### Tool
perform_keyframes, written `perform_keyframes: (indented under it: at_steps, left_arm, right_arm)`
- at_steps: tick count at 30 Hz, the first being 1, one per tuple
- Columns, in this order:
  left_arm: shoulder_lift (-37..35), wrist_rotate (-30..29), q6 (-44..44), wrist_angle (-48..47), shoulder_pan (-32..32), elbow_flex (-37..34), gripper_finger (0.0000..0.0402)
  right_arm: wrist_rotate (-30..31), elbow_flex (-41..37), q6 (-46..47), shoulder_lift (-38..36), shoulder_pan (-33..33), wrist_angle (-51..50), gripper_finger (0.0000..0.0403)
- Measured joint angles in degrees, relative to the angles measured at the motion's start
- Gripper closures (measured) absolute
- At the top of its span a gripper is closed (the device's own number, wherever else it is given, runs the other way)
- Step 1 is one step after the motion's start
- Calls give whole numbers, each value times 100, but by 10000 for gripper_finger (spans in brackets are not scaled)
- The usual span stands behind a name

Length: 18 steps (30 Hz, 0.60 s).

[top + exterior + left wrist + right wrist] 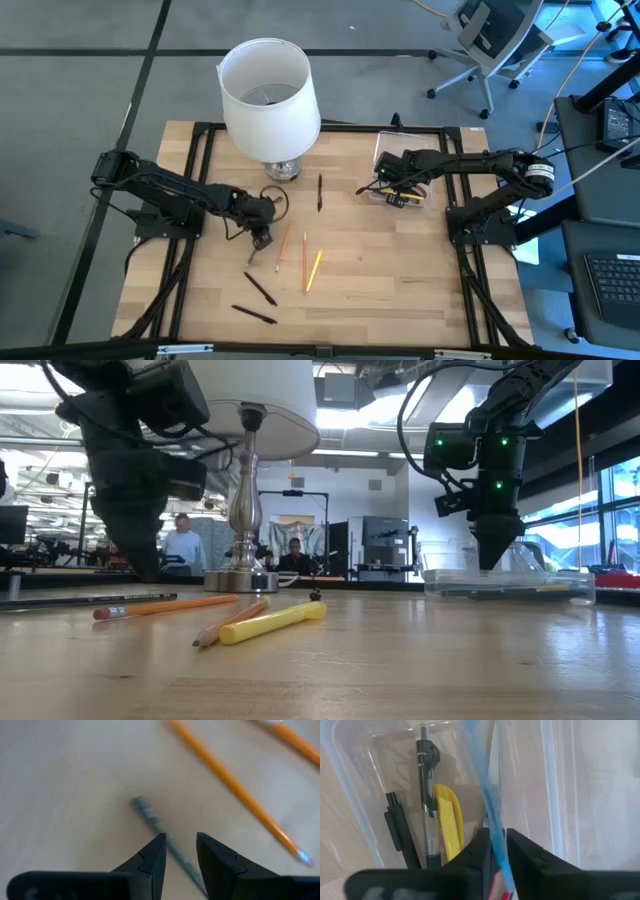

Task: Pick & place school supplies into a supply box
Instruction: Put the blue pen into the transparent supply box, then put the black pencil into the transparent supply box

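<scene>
Grey pencil (161, 827) directly beneath the left gripper (179, 851), its thin shaft running between the 2 dark fingertips (156, 851) and on toward the wrist, so the long axis crosses the gap at a slant rather than square to it. Jaws of this gripper stand partly open and hold nothing; the pencil lies flat on the wooden table (380, 270), and a straight descent would likely bring the fingers down on either side of it, though the slant suggests a small wrist turn first.

In the high view the left gripper (262, 236) sits left of centre, with the grey pencil (252, 254) just on its near side, pointing near-left to far-right. Just right of it lie an orange pencil (283, 247), a second thin orange pencil (305, 263) and a yellow marker (314, 269), all with long axes running roughly near to far. 2 black pens (260, 288) lie nearer the front edge, and 1 dark pen (319, 192) lies farther back, beside the white lamp (268, 95).

Right gripper (392, 171) hangs over the clear plastic box (382, 150) at far right; a blue pen (487, 810) stands between its jaws, which are narrowly parted around it, over a black pen (426, 795) and a yellow item (449, 820) already in the box
</scene>
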Motion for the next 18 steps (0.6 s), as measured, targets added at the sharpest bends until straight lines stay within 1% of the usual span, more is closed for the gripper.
perform_keyframes:
  at_steps: [3, 6, 10, 14, 18]
  left_arm:
    - [0, 131, 763, 366, -195, 0, 302]
    - [0, 498, 1414, 895, -389, 0, 302]
    - [0, 799, 2347, 1518, -755, 0, 302]
    - [2, 762, 3078, 1815, -1168, 0, 302]
    - [4, 574, 3208, 1928, -1518, 6, 302]
  right_arm:
    - [0, 0, 24, 0, 2, -1, 305]
    - [0, 0, 150, 0, 2, 0, 285]
    - [1, 0, 295, 0, 2, 58, 275]
    - [2, 0, 340, 0, 2, 109, 274]
    - [2, 0, 340, 0, 2, 109, 274]
